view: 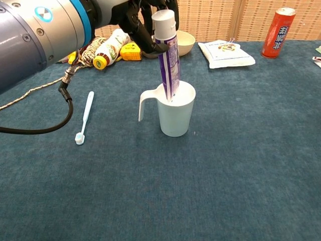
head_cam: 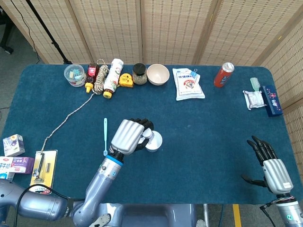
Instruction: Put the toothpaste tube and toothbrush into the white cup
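The white cup (view: 175, 113) stands mid-table with its handle to the left; in the head view the cup (head_cam: 155, 142) is partly covered by my left hand (head_cam: 128, 136). A purple toothpaste tube (view: 168, 65) stands nearly upright, white cap on top, its lower end inside the cup. My left hand (view: 138, 22) grips the tube near the cap from the left. The light blue toothbrush (view: 84, 116) lies flat on the cloth left of the cup, also seen as the toothbrush (head_cam: 105, 137) from the head. My right hand (head_cam: 271, 163) rests near the front right edge, fingers apart, holding nothing.
Along the far edge stand a plastic tub (head_cam: 75, 74), bottles and coiled rope (head_cam: 100, 78), a jar (head_cam: 139, 74), a bowl (head_cam: 158, 74), a white pouch (head_cam: 188, 83) and a red can (head_cam: 223, 74). Small boxes (head_cam: 14, 156) and a razor pack (head_cam: 42, 171) lie front left.
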Robot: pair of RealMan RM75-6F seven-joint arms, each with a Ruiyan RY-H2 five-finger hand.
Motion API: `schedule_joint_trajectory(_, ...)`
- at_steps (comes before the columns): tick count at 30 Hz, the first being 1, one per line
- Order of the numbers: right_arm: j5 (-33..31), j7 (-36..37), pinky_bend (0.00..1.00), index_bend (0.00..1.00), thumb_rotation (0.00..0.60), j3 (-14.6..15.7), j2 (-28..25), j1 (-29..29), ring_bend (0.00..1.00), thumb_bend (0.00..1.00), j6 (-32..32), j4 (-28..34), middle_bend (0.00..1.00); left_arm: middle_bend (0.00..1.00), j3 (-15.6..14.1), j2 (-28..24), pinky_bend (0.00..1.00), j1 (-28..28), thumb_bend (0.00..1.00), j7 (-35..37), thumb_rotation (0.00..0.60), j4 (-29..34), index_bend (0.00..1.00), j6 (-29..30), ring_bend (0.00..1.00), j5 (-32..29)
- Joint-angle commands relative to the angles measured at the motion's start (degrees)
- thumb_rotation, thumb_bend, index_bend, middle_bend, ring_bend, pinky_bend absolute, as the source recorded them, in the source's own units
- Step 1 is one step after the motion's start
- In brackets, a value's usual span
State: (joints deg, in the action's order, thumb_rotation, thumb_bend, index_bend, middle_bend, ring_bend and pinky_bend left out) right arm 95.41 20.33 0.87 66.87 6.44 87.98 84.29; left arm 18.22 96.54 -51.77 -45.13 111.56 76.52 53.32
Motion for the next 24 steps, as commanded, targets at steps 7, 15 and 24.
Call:
schedule_joint_trajectory(7,-0.13,0.10,0.06,0.00,0.600,-0.03,0.01,0.02,0.00,0.07,-0.12,-0.10,0.00,0.48,-0.56,1.14,0.56,-0.27,0.42,1.74,0.600,-2.78,0.64,-1.10,0.48,-0.31)
schedule_joint_trajectory(15,0.01,0.13,0.06,0.00,0.600,0.06,0.04,0.06,0.00,0.07,-0.22,-0.09,0.00,0.48,-1.38,3.21,0.56,-0.60,0.42,3.78,0.600,-7.51,0.63,-2.99,0.44,-0.89)
schedule_joint_trajectory(24,-0.16,0.33,0.06,0.00,0.600,0.00,0.10,0.18,0.00,0.07,-0.49,-0.24,0.00,0.40,-2.00,3.90,0.53,-0.67,0.42,5.50,0.600,-9.84,0.57,-4.74,0.34,-0.44)
